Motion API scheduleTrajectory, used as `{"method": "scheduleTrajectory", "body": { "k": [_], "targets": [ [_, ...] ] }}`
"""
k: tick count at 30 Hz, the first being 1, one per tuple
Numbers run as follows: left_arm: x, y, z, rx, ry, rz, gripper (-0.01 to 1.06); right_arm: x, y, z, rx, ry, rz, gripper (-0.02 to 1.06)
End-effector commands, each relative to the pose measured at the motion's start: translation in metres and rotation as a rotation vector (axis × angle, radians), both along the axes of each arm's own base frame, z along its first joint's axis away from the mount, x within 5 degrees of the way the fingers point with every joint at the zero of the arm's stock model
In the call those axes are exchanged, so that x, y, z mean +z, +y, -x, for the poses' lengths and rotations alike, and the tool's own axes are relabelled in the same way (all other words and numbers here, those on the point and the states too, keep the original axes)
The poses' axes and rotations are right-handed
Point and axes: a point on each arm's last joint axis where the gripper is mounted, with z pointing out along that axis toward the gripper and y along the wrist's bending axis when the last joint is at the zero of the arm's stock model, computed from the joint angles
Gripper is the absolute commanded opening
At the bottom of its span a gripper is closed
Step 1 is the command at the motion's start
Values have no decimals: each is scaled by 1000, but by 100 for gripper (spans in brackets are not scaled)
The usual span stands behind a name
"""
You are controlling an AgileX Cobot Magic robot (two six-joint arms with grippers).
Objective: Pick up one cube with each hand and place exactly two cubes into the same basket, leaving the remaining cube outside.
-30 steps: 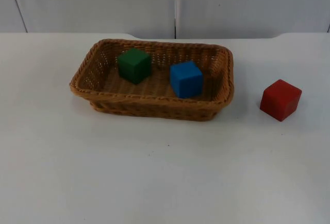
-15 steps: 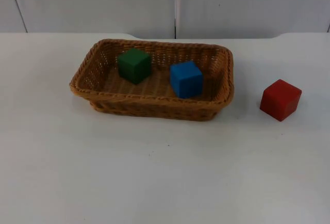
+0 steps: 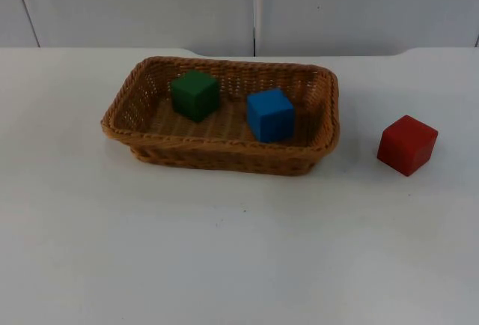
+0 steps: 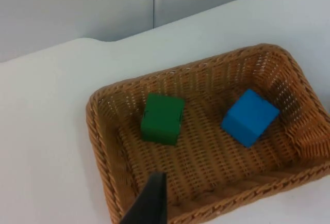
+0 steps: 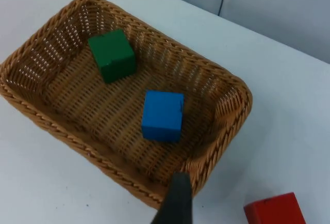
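Broadly, the white table top (image 3: 239,257) runs back to the grey partition wall (image 3: 135,3), which has a dark vertical seam in it. On the table sits a rectangular woven wicker basket (image 3: 224,153), brown, with a braided rim and low sloping walls; it stands nearer the wall than the front edge and a little to the left of the table's middle.

Two cubes lie on the basket's floor. The green cube (image 3: 195,94) rests in the left half, close to the back wall of the basket. The blue cube (image 3: 270,114) rests in the right half, nearer the middle of the floor, apart from the green one with bare weave between them. Both stand flat on a face, each turned a little relative to the basket's sides.

The red cube (image 3: 407,144) stands on the bare table to the right of the basket, well clear of its rim.

Seen from the left wrist, the basket (image 4: 103,146) holds the green cube (image 4: 162,118) and the blue cube (image 4: 250,117), and a black fingertip of the left gripper (image 4: 152,203) hangs above the basket's near rim. From the right wrist, the basket (image 5: 227,105), green cube (image 5: 112,55), blue cube (image 5: 162,115) and red cube (image 5: 276,211) appear, with a black fingertip of the right gripper (image 5: 178,201) above the basket's near corner. Whether either claw is spread or pressed together I cannot tell; neither grips anything visible.
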Motion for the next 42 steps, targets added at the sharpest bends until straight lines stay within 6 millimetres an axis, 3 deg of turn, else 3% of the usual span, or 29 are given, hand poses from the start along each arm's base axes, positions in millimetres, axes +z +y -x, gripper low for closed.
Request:
{"method": "scheduleTrajectory", "body": {
  "k": [1,17,24,36,42],
  "targets": [
    [8,4,17,3,-30,22,92,5,-8,12,5,-28,-24,72],
    [37,23,86,-9,-134,65,92,8,-38,62,1,-28,-81,72],
    [29,30,110,-9,-143,68,92,20,-42,79,45,-38,-135,72],
    [14,43,154,-4,-179,87,92,19,-60,109,62,-65,-159,72],
    [18,48,171,2,-209,112,92,26,-73,128,65,-113,-189,72]
  ]
}}
